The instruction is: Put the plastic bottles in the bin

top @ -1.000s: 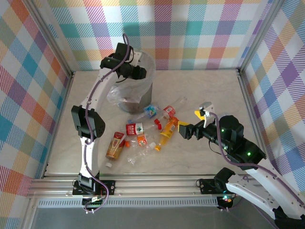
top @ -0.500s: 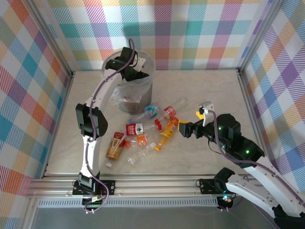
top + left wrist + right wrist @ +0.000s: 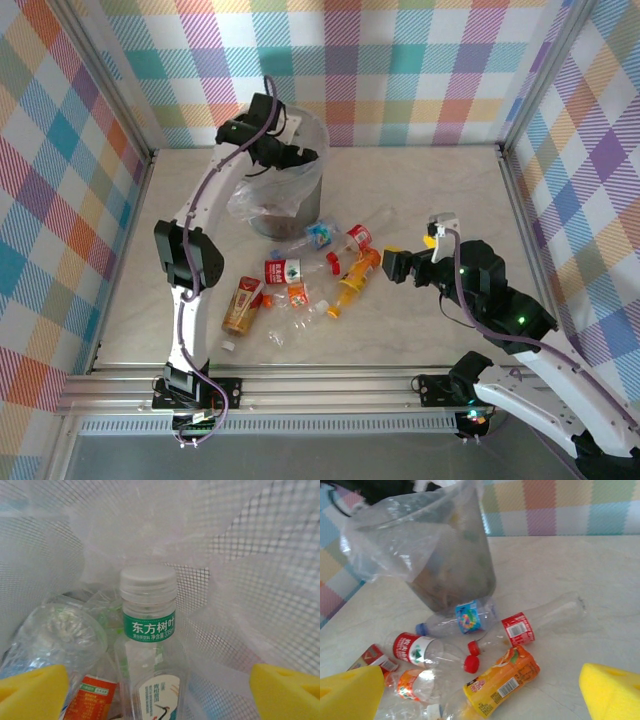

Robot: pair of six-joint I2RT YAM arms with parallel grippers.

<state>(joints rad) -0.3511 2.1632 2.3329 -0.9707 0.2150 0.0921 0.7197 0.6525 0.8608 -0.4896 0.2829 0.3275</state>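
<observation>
Bottle (image 3: pixel 149 625) with green label inside bin (image 3: pixel 260 595), under wide-spread left pincer (image 3: pixel 159 690); right pincer (image 3: pixel 481 690) equally wide-spread.

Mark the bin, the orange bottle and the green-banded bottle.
bin (image 3: pixel 303 203): top external view, on its grey side wall.
orange bottle (image 3: pixel 502 681): right wrist view, on the middle of its body.
green-banded bottle (image 3: pixel 149 628): left wrist view, on the green neck label.

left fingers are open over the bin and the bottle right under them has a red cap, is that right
Not quite: the cap is white, not red, above a green neck band, as the left wrist view shows. The rest holds: the left fingers stand open over the bin, with that bottle below them.
</observation>
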